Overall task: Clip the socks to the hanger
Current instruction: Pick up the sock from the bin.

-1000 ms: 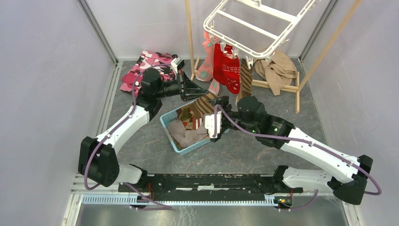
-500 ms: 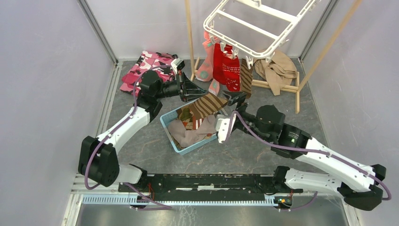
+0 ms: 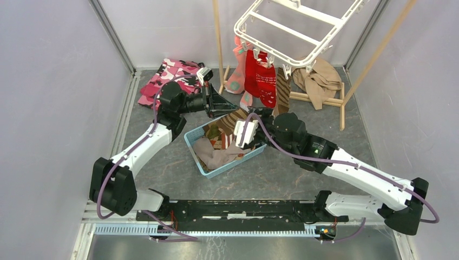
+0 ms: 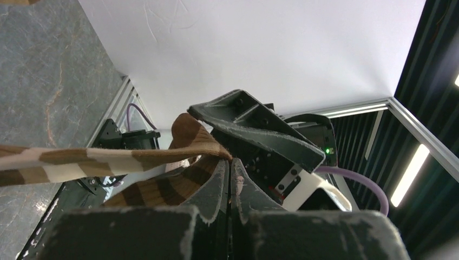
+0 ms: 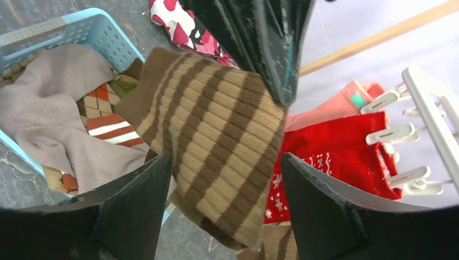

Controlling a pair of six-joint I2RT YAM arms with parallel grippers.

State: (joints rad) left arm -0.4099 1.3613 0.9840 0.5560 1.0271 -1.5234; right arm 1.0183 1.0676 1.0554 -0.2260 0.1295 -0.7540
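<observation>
My left gripper (image 3: pixel 231 108) is shut on the top corner of a brown sock with cream stripes (image 3: pixel 236 117), which hangs over the basket. In the left wrist view the shut fingers (image 4: pixel 231 162) pinch that sock (image 4: pixel 103 158). My right gripper (image 3: pixel 258 114) is open, with the hanging sock (image 5: pixel 216 141) between its jaws (image 5: pixel 226 158), not touching either. The white hanger (image 3: pixel 295 33) hangs at the back. A salmon-pink sock (image 3: pixel 236 77), red socks (image 3: pixel 261 76) and a brown striped sock (image 3: pixel 281 89) are clipped to its near rim.
A light blue basket (image 3: pixel 193 149) below the grippers holds more socks and a grey-brown cloth (image 5: pixel 65 108). A pink camouflage garment (image 3: pixel 168 76) lies at the back left. A tan cloth (image 3: pixel 319 78) rests on the wooden pole stand (image 3: pixel 218 38). Walls stand close on both sides.
The right arm swung out to the right, then came back left, so its open jaws now straddle the striped sock. The left gripper has kept hold of the sock and barely moved.
</observation>
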